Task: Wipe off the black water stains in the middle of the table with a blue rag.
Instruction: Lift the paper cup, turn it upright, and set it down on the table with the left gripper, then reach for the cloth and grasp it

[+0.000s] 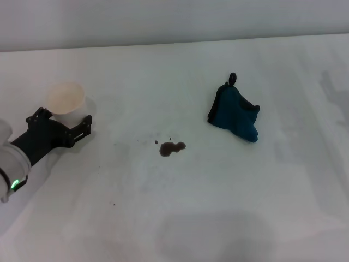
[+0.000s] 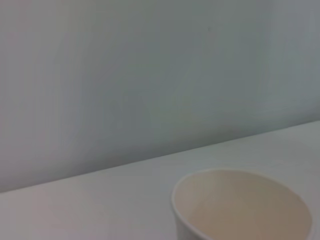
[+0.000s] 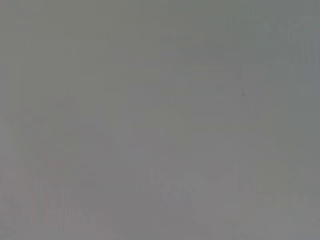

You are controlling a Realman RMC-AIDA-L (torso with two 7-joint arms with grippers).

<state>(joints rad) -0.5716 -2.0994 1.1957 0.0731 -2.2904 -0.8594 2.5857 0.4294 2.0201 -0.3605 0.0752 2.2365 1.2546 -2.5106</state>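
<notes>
The black water stains [image 1: 172, 148] are a small dark blob with a few specks near the middle of the white table [image 1: 218, 207]. A crumpled blue rag [image 1: 234, 112] with a dark loop lies to the right of the stains and a little farther back, with nothing touching it. My left gripper [image 1: 62, 117] is at the far left, open, its black fingers spread just in front of a white paper cup [image 1: 65, 97]. The right gripper is out of view, and its wrist view shows only plain grey.
The paper cup [image 2: 242, 205] stands upright at the left, close to my left gripper. A tiny dark speck [image 1: 114, 204] lies near the front left. A pale wall runs behind the table's far edge [image 1: 174, 42].
</notes>
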